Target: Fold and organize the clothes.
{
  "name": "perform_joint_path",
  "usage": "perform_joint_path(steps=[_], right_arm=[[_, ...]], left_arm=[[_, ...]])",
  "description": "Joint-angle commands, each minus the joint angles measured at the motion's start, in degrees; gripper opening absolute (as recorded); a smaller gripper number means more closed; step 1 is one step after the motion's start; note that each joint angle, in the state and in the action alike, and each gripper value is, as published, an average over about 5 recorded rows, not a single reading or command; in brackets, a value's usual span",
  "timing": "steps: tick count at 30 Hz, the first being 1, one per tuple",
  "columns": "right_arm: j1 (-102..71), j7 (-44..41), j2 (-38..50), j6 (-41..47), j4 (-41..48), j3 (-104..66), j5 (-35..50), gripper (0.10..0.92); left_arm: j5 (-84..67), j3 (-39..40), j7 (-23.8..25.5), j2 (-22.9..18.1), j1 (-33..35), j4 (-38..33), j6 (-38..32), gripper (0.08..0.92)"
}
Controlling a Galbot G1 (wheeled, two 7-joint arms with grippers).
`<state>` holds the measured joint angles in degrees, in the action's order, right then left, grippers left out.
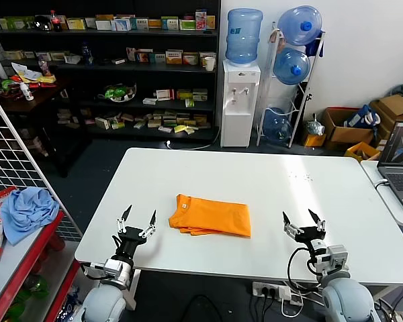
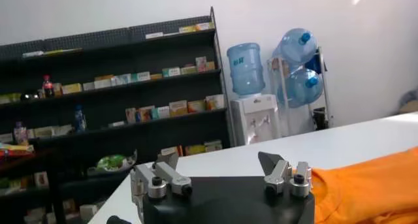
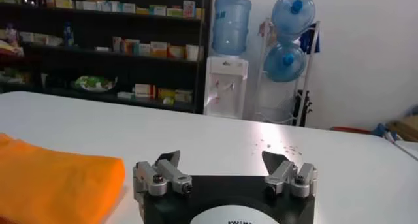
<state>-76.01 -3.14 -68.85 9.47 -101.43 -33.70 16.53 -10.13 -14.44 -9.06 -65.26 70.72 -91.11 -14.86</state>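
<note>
The bright orange shirt (image 1: 213, 215) lies folded into a flat rectangle near the middle of the white table (image 1: 255, 181). My left gripper (image 1: 139, 219) is open and empty near the table's front left edge, a short way left of the shirt. My right gripper (image 1: 299, 219) is open and empty near the front right edge, a short way right of the shirt. An edge of the shirt shows in the left wrist view (image 2: 372, 186) and in the right wrist view (image 3: 52, 183). Both sets of jaws stand wide apart, with the left (image 2: 219, 161) and the right (image 3: 223, 159) holding nothing.
A light blue cloth (image 1: 27, 211) lies on a red shelf at the left. A laptop (image 1: 399, 161) sits on a side table at the right. Black shelves, a water dispenser (image 1: 240, 100) and cardboard boxes stand behind the table.
</note>
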Motion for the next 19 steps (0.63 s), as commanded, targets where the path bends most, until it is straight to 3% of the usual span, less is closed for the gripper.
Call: perform_joint_path(steps=[1,19], right_arm=[[-0.11,-2.22,-1.73,1.81,-0.49,-2.82,-1.62,0.823],[-0.16,-2.49,-2.7,4.09,-1.49,-3.03,-2.99,0.823]], left_arm=[[2.5,-3.43,2.65,1.73,2.62,-2.36,2.31,0.823],[0.6,-4.51,3.58,1.47,2.67,-3.64,6.86,0.823]])
